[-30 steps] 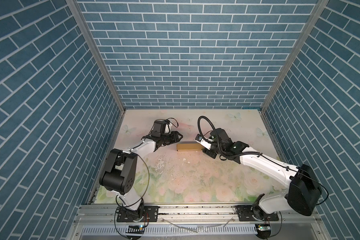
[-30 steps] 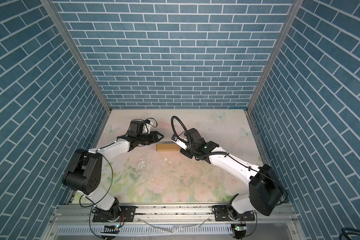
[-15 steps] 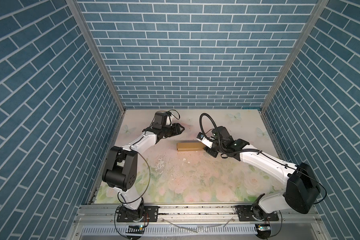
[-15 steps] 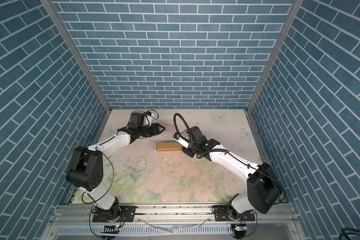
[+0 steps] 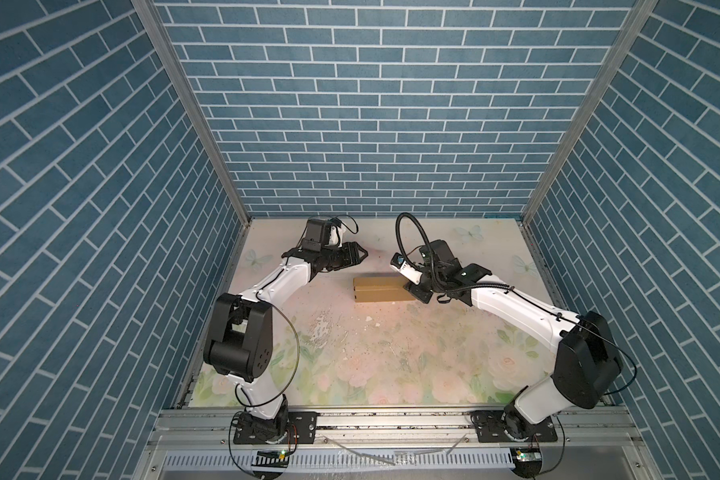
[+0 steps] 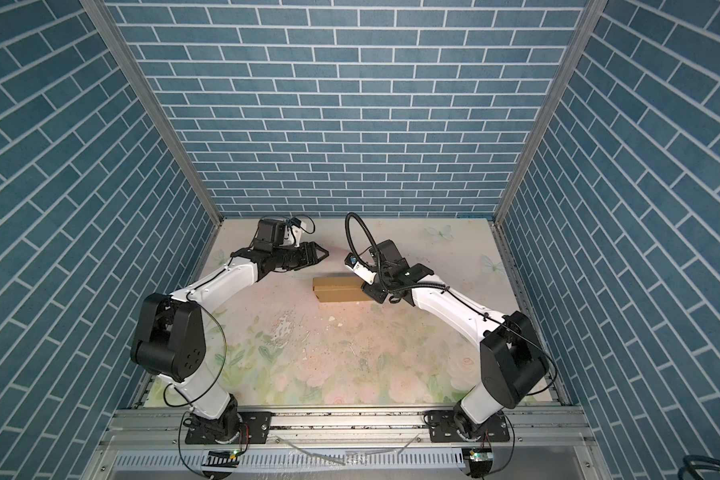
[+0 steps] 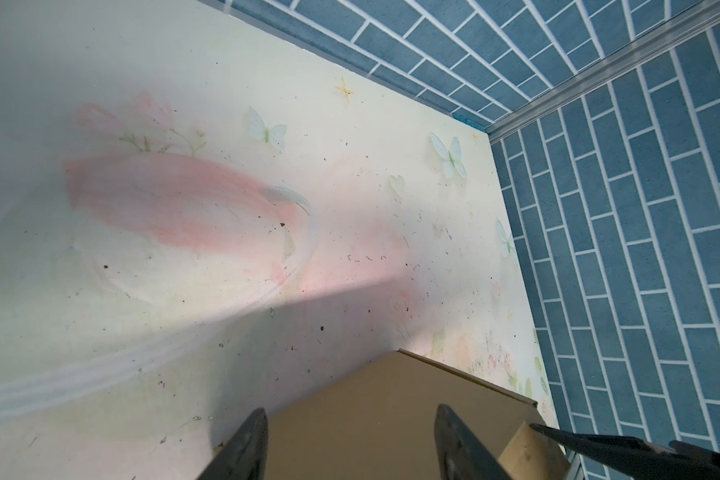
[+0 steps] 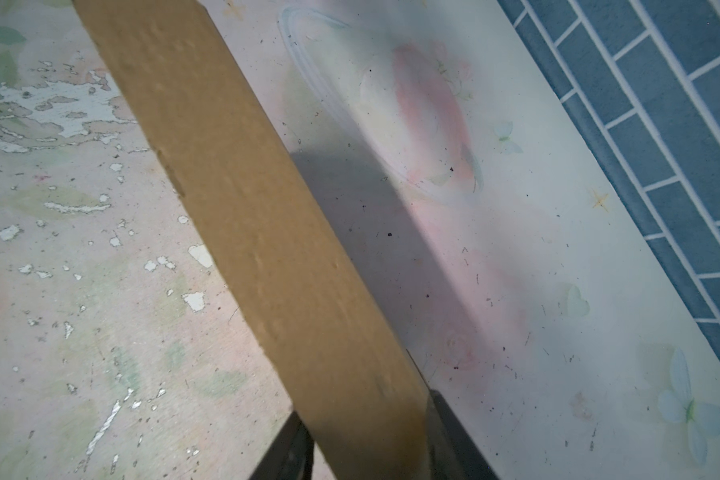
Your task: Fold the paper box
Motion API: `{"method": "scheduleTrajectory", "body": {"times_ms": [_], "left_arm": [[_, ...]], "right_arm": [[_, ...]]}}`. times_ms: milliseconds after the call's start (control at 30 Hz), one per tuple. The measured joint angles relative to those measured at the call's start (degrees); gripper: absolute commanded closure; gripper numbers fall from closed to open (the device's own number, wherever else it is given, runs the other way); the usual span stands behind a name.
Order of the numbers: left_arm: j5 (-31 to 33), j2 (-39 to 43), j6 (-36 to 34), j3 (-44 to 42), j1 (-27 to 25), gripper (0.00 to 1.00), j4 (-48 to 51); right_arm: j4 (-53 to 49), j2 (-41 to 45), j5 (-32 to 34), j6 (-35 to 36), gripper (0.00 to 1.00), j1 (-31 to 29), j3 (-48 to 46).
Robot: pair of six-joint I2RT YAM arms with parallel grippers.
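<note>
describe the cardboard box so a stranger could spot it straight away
Between the blue brick walls lies a floral table. Toward its back stands the paper box, one end clamped in the right gripper. It is the only plain brown cardboard thing there.

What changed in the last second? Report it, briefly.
The left gripper drew back from the paper box toward the far wall, jaws open and empty. The right gripper closed on the box's right end; the box lies where it was.
</note>
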State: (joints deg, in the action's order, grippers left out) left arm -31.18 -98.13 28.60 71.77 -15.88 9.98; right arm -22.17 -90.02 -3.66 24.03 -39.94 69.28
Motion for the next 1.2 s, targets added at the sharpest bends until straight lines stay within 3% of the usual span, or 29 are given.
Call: {"method": "scheduleTrajectory", "body": {"times_ms": [533,800,1200], "left_arm": [[1.4,8.2,-2.9,-2.9,0.2,0.28,3.3],[1.4,8.5,-2.8,-5.6,0.2,0.28,3.4],[1.6,11.7,-2.2,-8.1,0.2,0.28,3.4]], "right_arm": [[-0.1,-4.8,-1.5,0.4,0.54,1.6,5.2],[-0.1,-4.8,-1.9,0.5,0.44,1.8,5.3],[-0.1,-0.9,-1.7,0.4,0.42,1.8,5.2]]}}
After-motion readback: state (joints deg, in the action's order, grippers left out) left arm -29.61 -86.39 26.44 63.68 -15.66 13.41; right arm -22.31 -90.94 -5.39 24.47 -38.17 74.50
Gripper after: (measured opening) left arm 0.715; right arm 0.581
